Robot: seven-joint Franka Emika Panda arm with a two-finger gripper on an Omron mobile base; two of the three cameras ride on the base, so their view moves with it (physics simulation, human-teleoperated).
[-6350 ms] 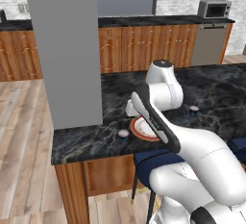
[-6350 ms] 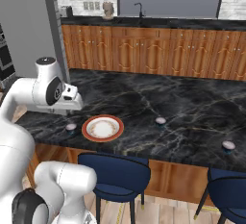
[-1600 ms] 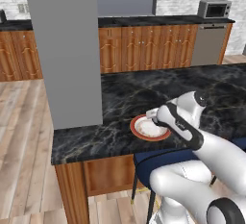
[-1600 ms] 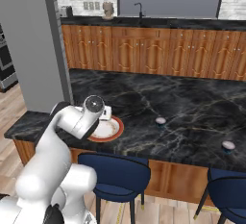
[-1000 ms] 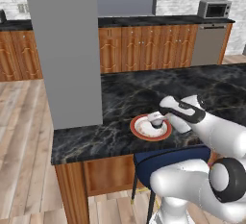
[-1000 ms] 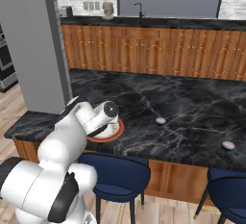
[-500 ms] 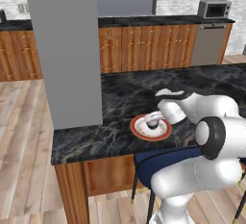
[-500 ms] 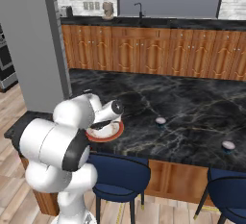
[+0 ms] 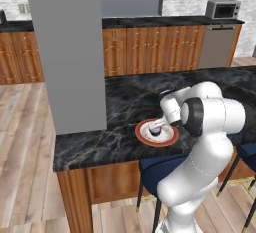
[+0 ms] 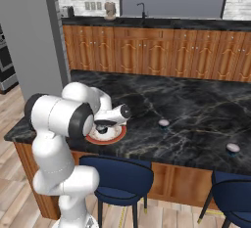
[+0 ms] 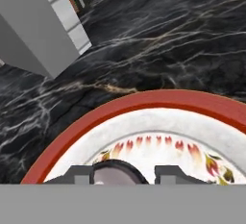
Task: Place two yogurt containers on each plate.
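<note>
Since the earlier frame the arm has swung in and dropped low over the red-rimmed plate (image 9: 156,132). Gripper (image 9: 156,130) is open around a yogurt cup (image 11: 114,172), resting on the plate's centre, already let go. Off to the right, two more cups (image 10: 163,123) and (image 10: 233,148) sit well apart on the black counter (image 10: 196,109).

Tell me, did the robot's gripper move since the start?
Yes. In the left base view the gripper went from left of the plate to over its middle, open around a yogurt cup.
</note>
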